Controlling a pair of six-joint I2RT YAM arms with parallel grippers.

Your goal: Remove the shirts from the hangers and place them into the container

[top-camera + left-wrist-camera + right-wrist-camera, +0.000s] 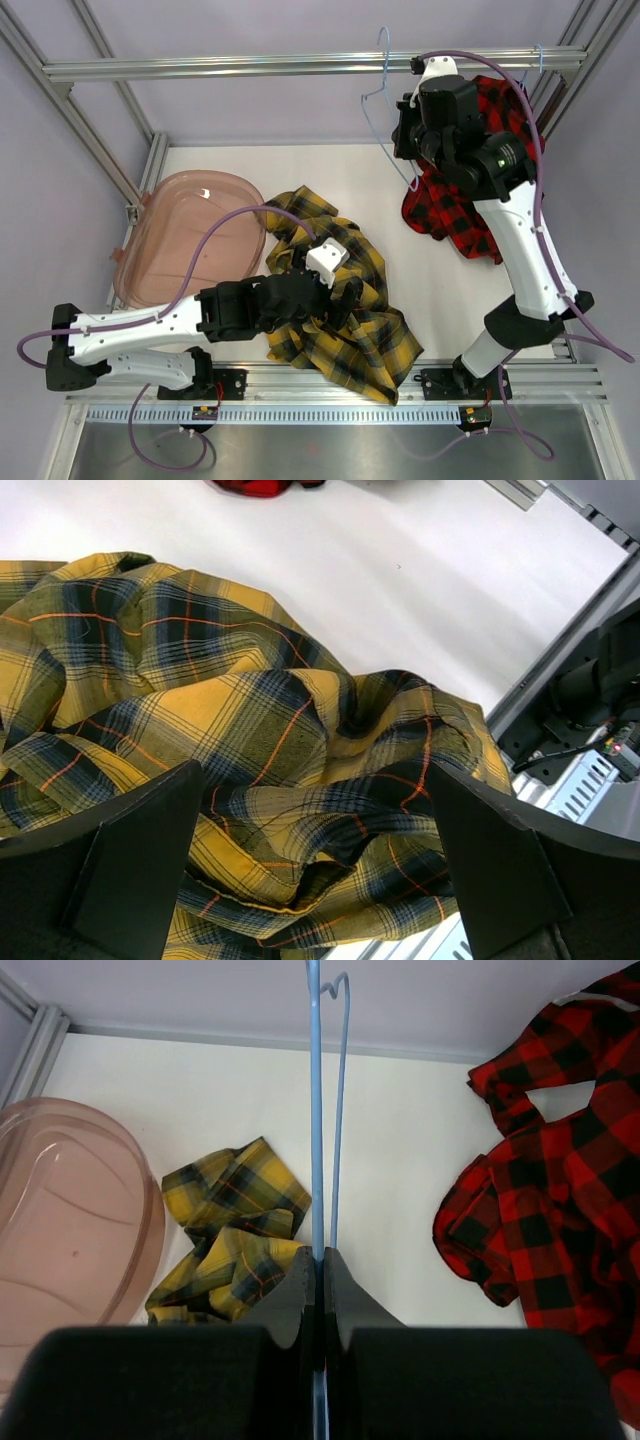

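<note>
White table (330, 180), lilac walls (250, 25), silver rail (250, 66). Yellow shirt (350, 320) heaped beside tub (190, 240). Left gripper (315, 780) wide over it. Right gripper (320, 1255) pinches hanger (314, 1110). Red shirt (460, 215) hangs right rear.

Top view count.
- Shirts: 2. Yellow plaid shirt (375, 330), lower centre of frame; red plaid shirt (450, 215), upper right.
- Hangers: 2, light-blue wire. Bare hanger (381, 108), upper centre-right; second hanger (539, 57), only hook showing, far upper right.
- Container (170, 215): 1, pinkish translucent tub, left of frame.
- Arms: 2. Left arm (130, 335), lower left; right arm (525, 250), right side.
- Silver crossbar (250, 66): 1, across top of frame.
</note>
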